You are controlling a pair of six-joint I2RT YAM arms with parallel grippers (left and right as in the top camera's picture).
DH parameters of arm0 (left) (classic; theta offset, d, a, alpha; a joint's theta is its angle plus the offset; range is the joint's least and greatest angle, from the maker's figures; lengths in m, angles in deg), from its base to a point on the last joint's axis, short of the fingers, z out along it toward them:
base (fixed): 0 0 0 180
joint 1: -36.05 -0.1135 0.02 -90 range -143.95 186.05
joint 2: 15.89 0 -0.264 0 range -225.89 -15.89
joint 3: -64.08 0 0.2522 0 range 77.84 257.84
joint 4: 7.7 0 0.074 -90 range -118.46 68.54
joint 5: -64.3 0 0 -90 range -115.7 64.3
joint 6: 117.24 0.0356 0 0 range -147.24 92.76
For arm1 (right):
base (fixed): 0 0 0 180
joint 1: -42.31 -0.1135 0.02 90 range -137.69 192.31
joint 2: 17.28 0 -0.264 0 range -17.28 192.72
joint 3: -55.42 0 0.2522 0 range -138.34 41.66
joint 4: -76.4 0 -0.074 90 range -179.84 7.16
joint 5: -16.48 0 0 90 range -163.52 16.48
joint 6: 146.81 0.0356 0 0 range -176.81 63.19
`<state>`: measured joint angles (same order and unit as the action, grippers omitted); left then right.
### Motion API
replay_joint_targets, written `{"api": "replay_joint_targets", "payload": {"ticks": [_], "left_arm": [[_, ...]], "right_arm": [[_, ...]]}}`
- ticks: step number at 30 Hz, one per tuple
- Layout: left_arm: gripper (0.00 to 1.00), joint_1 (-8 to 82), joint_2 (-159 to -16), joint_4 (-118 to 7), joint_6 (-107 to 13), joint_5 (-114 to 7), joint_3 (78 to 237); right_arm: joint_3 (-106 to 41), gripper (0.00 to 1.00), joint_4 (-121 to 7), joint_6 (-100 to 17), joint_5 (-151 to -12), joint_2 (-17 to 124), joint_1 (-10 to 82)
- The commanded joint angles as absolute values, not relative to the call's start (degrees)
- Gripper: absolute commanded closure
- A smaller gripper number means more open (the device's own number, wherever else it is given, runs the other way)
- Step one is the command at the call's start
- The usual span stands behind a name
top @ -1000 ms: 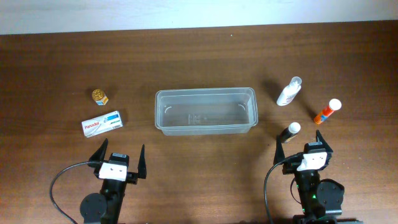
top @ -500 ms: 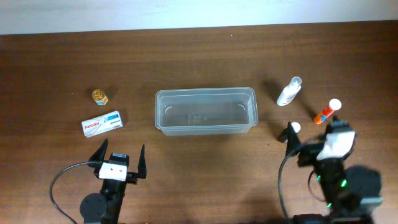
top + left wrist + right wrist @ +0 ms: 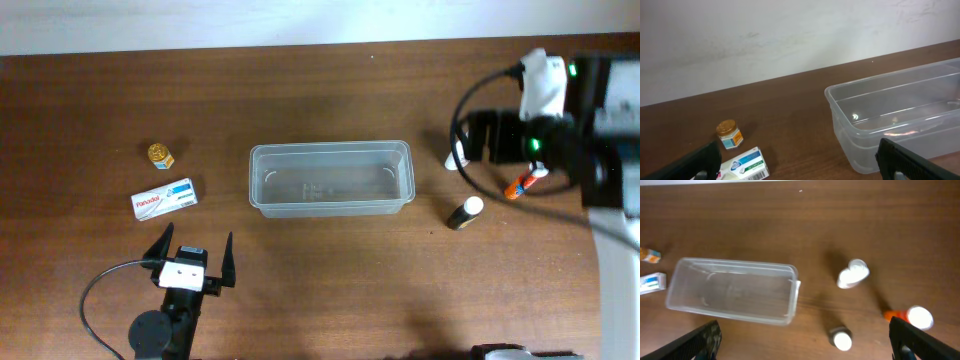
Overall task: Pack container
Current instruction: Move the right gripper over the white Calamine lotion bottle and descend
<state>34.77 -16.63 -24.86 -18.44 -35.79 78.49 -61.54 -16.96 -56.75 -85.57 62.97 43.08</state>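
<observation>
The container [image 3: 330, 180] is a clear plastic tub, empty, at the table's middle; it also shows in the left wrist view [image 3: 900, 115] and the right wrist view [image 3: 732, 290]. My left gripper [image 3: 190, 258] [image 3: 800, 165] is open and empty, low near the front edge, left of the tub. My right gripper [image 3: 500, 140] [image 3: 807, 342] is open and empty, raised high over the right side. Below it are a white bottle [image 3: 852, 274], a dark bottle with a white cap [image 3: 466, 212] [image 3: 840, 337] and an orange bottle [image 3: 520, 185] [image 3: 907, 316].
A small gold-lidded jar [image 3: 160, 155] [image 3: 729, 134] and a white medicine box [image 3: 165, 198] [image 3: 745, 164] lie left of the tub. The right arm partly hides the white bottle [image 3: 458, 155] in the overhead view. A pale wall runs behind the table.
My right arm has lifted from the front edge and swung up toward the back right, above the bottles. The left arm and all objects have not moved.
</observation>
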Motion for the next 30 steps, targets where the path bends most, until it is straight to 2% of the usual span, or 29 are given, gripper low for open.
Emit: {"api": "replay_joint_targets", "payload": {"ticks": [1,4,16,22,30], "left_arm": [[0.01,34.5,-16.2,-25.2,-18.7,-35.8,78.4],[0.01,34.5,-16.2,-25.2,-18.7,-35.8,78.4],[0.01,34.5,-16.2,-25.2,-18.7,-35.8,78.4],[0.01,34.5,-16.2,-25.2,-18.7,-35.8,78.4],[0.01,34.5,-16.2,-25.2,-18.7,-35.8,78.4]], "right_arm": [[-65.1,0.02,-15.8,-55.6,-89.0,68.5,43.5],[-65.1,0.02,-15.4,-54.8,-88.8,72.3,43.5],[-65.1,0.01,-12.9,-29.1,-75.8,87.6,43.5],[-65.1,0.02,-15.1,-24.7,-76.0,91.1,44.5],[-65.2,0.01,-15.5,-25.3,-77.0,92.0,50.1]]}}
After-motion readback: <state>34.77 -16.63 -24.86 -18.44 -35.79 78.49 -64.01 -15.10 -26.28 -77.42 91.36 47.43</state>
